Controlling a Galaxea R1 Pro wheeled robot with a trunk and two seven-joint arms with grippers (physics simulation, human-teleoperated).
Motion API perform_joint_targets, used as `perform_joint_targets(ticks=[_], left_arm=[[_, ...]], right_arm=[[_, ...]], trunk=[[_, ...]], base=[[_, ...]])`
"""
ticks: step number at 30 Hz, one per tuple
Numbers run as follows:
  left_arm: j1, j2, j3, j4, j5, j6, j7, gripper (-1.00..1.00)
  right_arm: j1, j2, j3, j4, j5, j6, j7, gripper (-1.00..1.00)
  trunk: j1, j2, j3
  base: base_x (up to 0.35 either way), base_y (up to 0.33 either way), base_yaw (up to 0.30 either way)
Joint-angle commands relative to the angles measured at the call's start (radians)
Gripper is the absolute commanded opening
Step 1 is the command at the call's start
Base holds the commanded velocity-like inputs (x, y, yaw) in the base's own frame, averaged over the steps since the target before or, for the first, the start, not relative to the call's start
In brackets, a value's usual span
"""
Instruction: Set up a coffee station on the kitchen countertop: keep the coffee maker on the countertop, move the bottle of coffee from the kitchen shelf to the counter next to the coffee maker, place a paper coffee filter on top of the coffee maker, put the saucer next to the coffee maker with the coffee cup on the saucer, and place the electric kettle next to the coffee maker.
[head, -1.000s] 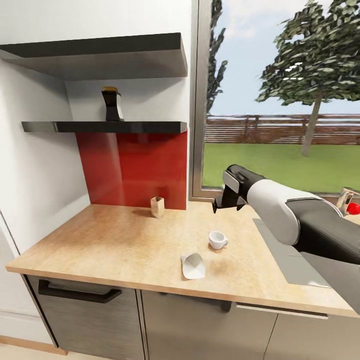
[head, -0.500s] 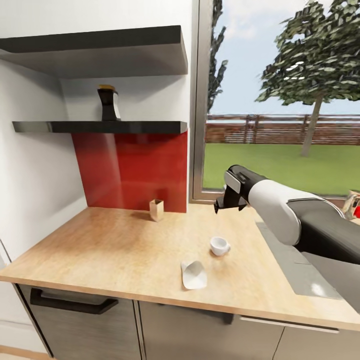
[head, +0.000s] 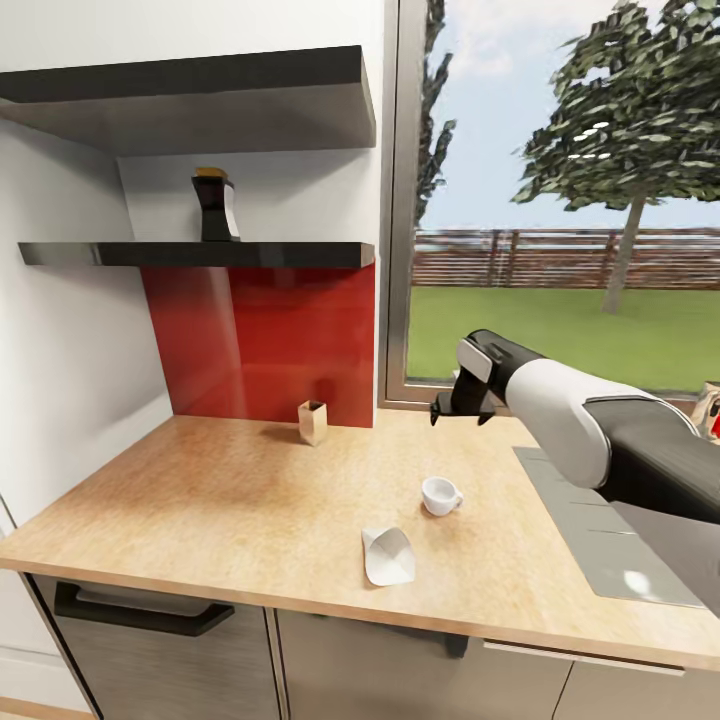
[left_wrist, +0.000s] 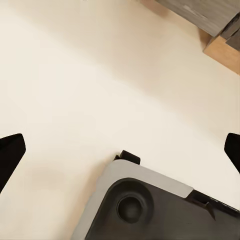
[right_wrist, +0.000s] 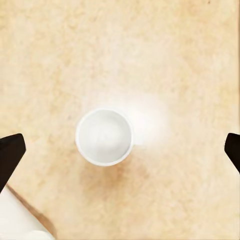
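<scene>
The bottle of coffee (head: 215, 205), dark with a gold cap, stands on the thin black kitchen shelf (head: 290, 254). On the wood-grain kitchen countertop (head: 220, 500) sit the white coffee cup (head: 439, 495) and, nearer the front edge, the white paper coffee filter (head: 388, 556). My right gripper (head: 460, 410) hangs above and behind the cup. In the right wrist view it (right_wrist: 120, 150) is open, looking straight down on the cup (right_wrist: 104, 136). My left gripper (left_wrist: 120, 152) is open over pale floor. The coffee maker, saucer and electric kettle are out of view.
A thicker black shelf (head: 200, 95) hangs above the thin one. A small wooden box (head: 313, 421) stands by the red backsplash (head: 270, 340). A grey inset panel (head: 600, 530) lies in the countertop at the right. A window (head: 560, 200) is behind my right arm.
The head view has shifted a little, so the shelves sit slightly higher and further left. My right gripper stays open above the cup, slightly higher over it.
</scene>
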Motion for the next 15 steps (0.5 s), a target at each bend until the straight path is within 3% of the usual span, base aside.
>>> perform_joint_targets(ticks=[1,15], left_arm=[[-0.001,0.0,-0.001,0.001,0.006,-0.003,-0.004,1.0],[-0.001,-0.001,-0.001,0.001,0.005,-0.002,-0.004,1.0]], right_arm=[[-0.002,0.002,0.003,0.002,-0.014,0.0,-0.023,1.0],[-0.002,0.0,0.003,0.002,-0.02,0.0,-0.094,1.0]], trunk=[[0.0,-0.001,-0.002],[0.008,-0.015,-0.008]], base=[[0.001,0.0,0.0],[0.0,0.0,0.0]])
